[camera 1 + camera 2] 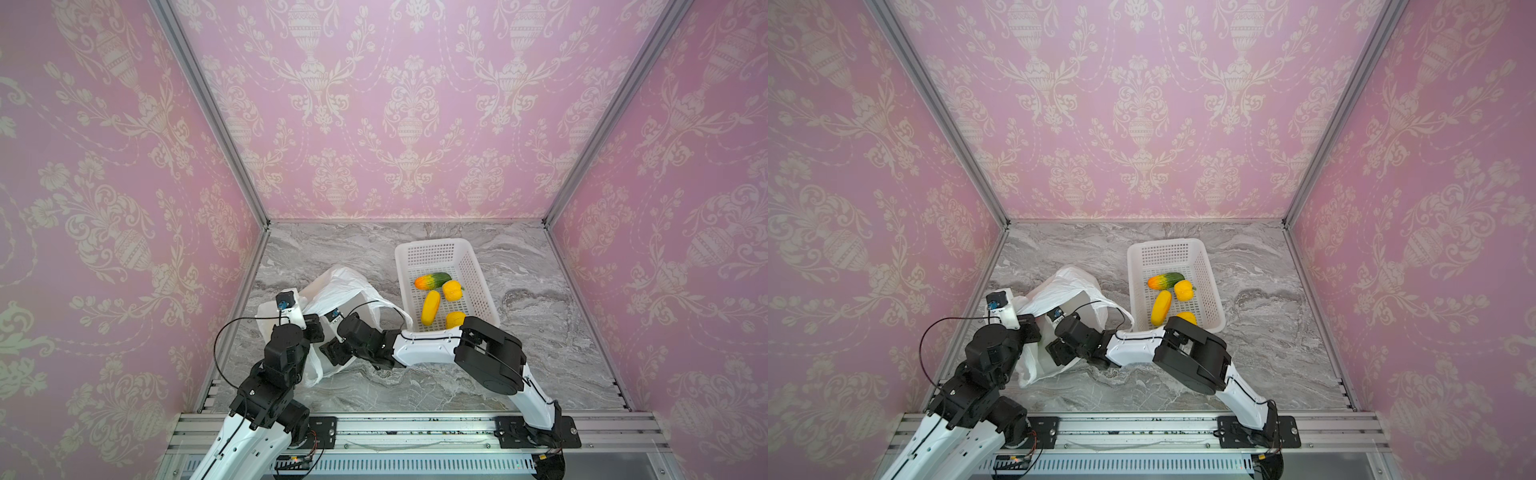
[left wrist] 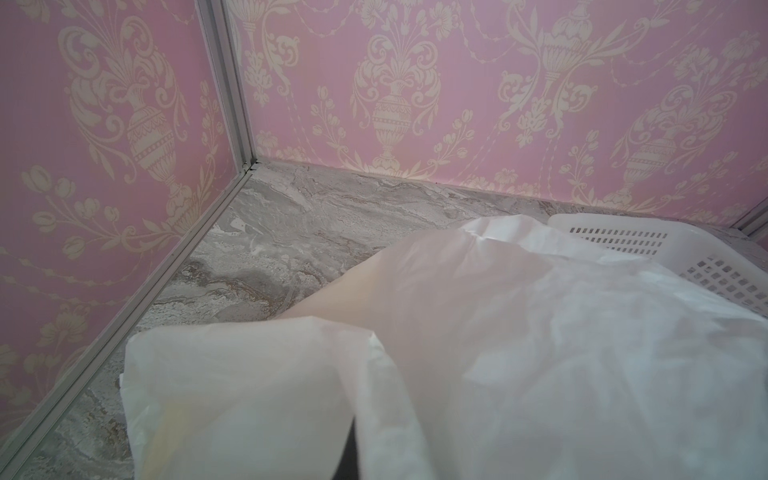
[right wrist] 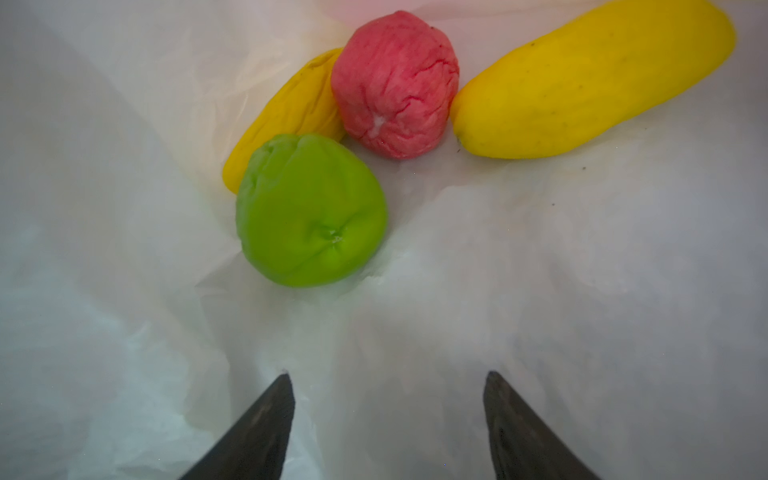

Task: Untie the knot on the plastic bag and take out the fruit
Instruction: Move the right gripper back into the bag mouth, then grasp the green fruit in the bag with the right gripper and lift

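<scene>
Plastic bag [image 1: 345,286] sits crumpled on the table [image 1: 540,332] just beside the white perforated basket [image 1: 478,270], on the basket's left-arm side. Its mouth is open and lifted, and one handle loop [image 1: 314,376] hangs loose at the end nearest the basket.

My left jaws are closed at the bag's rim, on the side away from the basket. From the left wrist camera I see only white film draped over them, so I read them as pinching that rim. My right jaws are inside the bag, spread wide with nothing between them, only film beneath.

Ahead of them, four fruits lie on the bag's floor:
- a green fruit [image 3: 311,210], nearest
- a bumpy pink-red fruit [image 3: 395,83]
- a long yellow fruit [image 3: 590,79]
- a second yellow fruit [image 3: 286,116], tucked behind the green one

Four more lie inside the basket:
- an orange-to-green oblong fruit [image 1: 432,280]
- a round orange-yellow fruit [image 1: 452,289] touching it
- a long yellow piece [image 1: 430,307]
- another orange-yellow piece [image 1: 455,319], partly hidden by my right arm
</scene>
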You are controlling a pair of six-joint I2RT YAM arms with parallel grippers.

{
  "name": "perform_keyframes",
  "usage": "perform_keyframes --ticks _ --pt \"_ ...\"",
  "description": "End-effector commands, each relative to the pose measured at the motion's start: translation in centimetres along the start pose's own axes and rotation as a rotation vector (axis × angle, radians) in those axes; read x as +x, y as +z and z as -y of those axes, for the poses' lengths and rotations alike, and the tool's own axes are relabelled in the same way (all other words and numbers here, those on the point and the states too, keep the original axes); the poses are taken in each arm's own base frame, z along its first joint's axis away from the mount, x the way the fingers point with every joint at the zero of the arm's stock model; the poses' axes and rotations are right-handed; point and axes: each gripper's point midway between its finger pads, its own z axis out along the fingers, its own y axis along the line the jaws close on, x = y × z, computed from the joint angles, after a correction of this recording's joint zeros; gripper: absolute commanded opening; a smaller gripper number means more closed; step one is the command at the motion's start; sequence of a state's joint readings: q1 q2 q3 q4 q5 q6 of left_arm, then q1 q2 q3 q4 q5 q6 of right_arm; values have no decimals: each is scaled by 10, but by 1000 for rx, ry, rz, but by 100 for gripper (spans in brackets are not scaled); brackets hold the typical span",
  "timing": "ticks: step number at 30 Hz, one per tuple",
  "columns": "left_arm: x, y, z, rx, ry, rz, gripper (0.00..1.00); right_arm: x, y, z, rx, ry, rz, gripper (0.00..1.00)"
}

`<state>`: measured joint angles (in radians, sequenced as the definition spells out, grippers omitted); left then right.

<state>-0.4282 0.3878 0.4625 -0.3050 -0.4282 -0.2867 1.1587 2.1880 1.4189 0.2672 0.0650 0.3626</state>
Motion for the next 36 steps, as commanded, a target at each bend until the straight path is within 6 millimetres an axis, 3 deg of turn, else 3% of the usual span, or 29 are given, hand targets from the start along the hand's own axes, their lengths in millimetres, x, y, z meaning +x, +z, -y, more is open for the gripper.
perform_keyframes --ticks 1,5,16,26,31,36 --pt "6 1 -6 -29 -8 -13 0 -29 -14 -13 -41 -19 106 70" --pt "6 0 -6 -25 -12 -6 0 -32 -11 -9 -30 -13 136 69" --pt "6 0 -3 -10 -12 -9 0 -38 49 -8 -32 -34 97 80" --pt "7 1 -1 -1 -9 -11 0 -39 87 -17 -52 -68 41 89" --pt "6 1 -1 -1 -8 -9 0 -46 97 -24 -76 -70 50 90" --pt "7 2 0 5 -6 -15 0 -47 113 -19 -50 -67 57 92"
